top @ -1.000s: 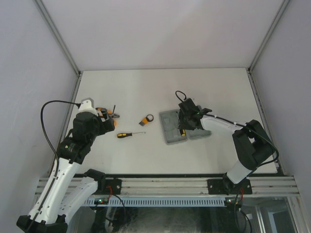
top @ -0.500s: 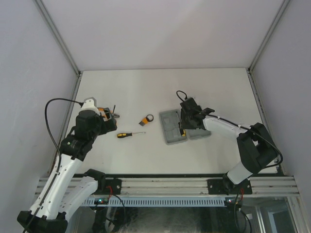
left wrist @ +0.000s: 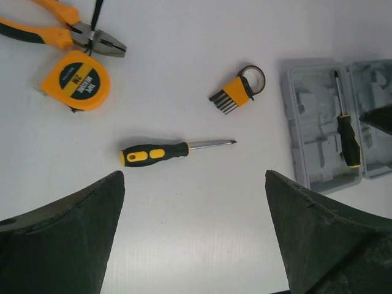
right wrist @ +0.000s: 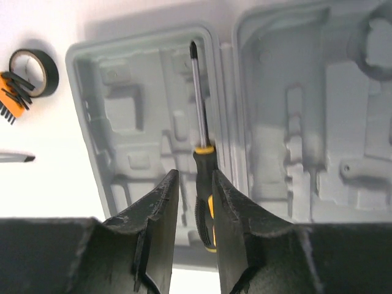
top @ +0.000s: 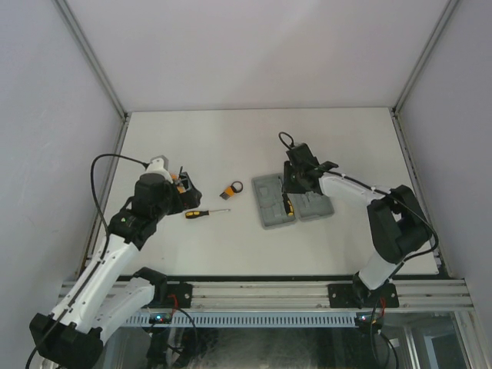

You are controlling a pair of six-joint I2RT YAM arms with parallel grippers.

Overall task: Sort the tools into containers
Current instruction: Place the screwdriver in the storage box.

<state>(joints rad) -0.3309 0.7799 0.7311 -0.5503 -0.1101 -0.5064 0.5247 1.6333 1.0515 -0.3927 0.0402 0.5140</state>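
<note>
The grey tool case lies open right of centre. One yellow-and-black screwdriver lies in its left half beside the hinge. My right gripper hovers just above that handle, its jaws a narrow gap apart and holding nothing. The other screwdriver lies on the table just ahead of my left gripper, which is wide open and empty. The orange-handled pliers and round orange tape measure lie far left. The hex-key set with ring lies between the screwdriver and the case.
White table with side walls left and right and a back wall. A thin black tool crosses the pliers. The right half of the case holds only moulded recesses.
My left arm has swung right, over the tape measure toward the loose screwdriver. My right gripper has drawn back a little; the screwdriver stays lying in the case.
</note>
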